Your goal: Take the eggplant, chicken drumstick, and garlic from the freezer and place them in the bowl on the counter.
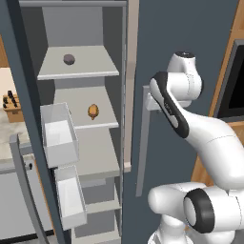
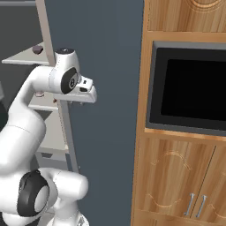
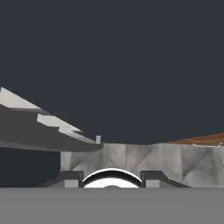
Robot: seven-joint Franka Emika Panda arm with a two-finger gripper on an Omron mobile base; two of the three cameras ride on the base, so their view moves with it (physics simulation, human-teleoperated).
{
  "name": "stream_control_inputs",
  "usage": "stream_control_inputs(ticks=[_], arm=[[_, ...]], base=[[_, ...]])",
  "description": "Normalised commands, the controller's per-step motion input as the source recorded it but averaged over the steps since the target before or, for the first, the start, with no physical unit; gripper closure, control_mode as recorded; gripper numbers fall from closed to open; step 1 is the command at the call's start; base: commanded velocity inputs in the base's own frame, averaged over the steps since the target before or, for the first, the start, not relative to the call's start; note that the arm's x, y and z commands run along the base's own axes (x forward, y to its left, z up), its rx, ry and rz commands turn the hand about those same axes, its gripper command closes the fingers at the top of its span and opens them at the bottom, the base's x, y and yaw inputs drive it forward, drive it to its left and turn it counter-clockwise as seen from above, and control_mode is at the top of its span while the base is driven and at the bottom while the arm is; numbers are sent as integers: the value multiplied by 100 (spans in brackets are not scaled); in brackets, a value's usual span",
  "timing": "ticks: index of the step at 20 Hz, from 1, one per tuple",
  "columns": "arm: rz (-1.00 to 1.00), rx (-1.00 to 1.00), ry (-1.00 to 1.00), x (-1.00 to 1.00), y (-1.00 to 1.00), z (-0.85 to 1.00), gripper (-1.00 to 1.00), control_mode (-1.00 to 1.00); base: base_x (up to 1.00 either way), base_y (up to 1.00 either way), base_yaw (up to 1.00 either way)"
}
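The tall dark slate-blue freezer [image 1: 181,38] stands with its door swung wide, presumably so the arm can reach the light grey shelves; the small rounded dark purple-grey eggplant [image 1: 69,59] sits on the freezer's upper shelf, and the knobbly orange-brown chicken drumstick [image 1: 93,111] lies on the shelf below; the hand [image 2: 86,92], spread open and holding nothing, hovers against the freezer's closed dark front panel, beside the open compartment.

Matt slate freezer [image 1: 186,28] with translucent plastic door bins [image 1: 59,136], beside grained wooden cabinets [image 2: 176,176].
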Motion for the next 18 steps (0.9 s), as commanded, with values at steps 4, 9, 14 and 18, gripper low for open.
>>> stream_control_inputs(ticks=[4,9,14,18], arm=[[0,0,0,-43,0,0,-100,-100],[0,0,-1,-87,0,0,-100,-100],[0,0,0,-65,7,0,-100,-100],[-1,0,0,-44,3,0,-100,-100]], base=[[0,0,0],[0,0,0],[0,0,0],[0,0,0]])
